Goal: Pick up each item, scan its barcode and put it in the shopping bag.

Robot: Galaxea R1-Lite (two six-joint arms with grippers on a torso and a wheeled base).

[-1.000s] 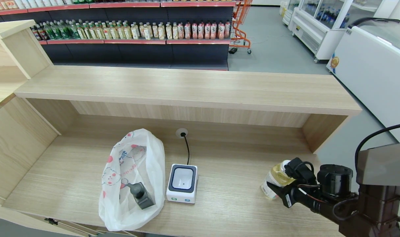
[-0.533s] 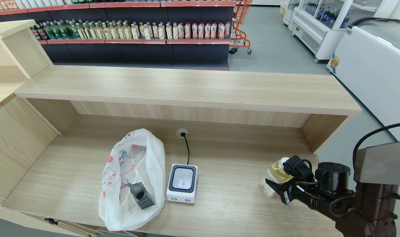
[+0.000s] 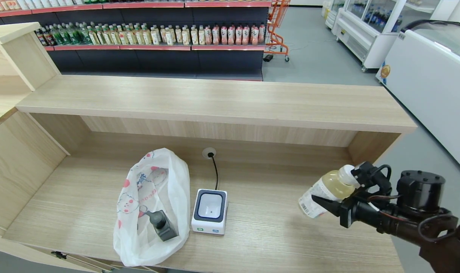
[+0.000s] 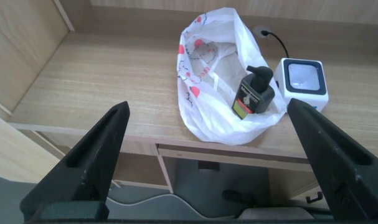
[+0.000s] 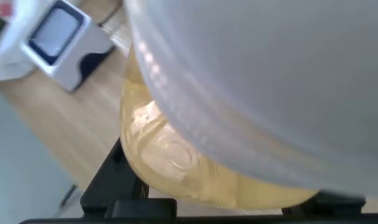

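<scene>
Drink bottle (image 3: 328, 187), pale yellow with a white cap and a white label, was pinched in the right jaws over the right end of the wooden tabletop (image 3: 268, 235). It was tilted, cap raised toward the robot's right and base pointing toward the barcode scanner (image 3: 210, 211). From the right wrist, the drink bottle (image 5: 176, 155) loomed close, with the scanner (image 5: 58, 40) on the wood beyond it.

The white scanner sat near the middle of the tabletop, well apart from the bottle. Its dark-rimmed window faced up and its black cable (image 3: 215, 170) ran back to a round port (image 3: 209, 152).

Just beside the scanner, on the robot's left, the shopping bag (image 3: 150, 212) lay open, white plastic with red and blue print. A dark pump bottle (image 3: 162, 224) lay inside it.

The left jaws stood spread wide and empty above the tabletop's near edge, looking down on the bag (image 4: 207, 81), the pump bottle (image 4: 256, 93) and the scanner (image 4: 306, 76).

Behind the raised ledge (image 3: 215, 100) stood shelves of bottled drinks (image 3: 158, 36).
</scene>
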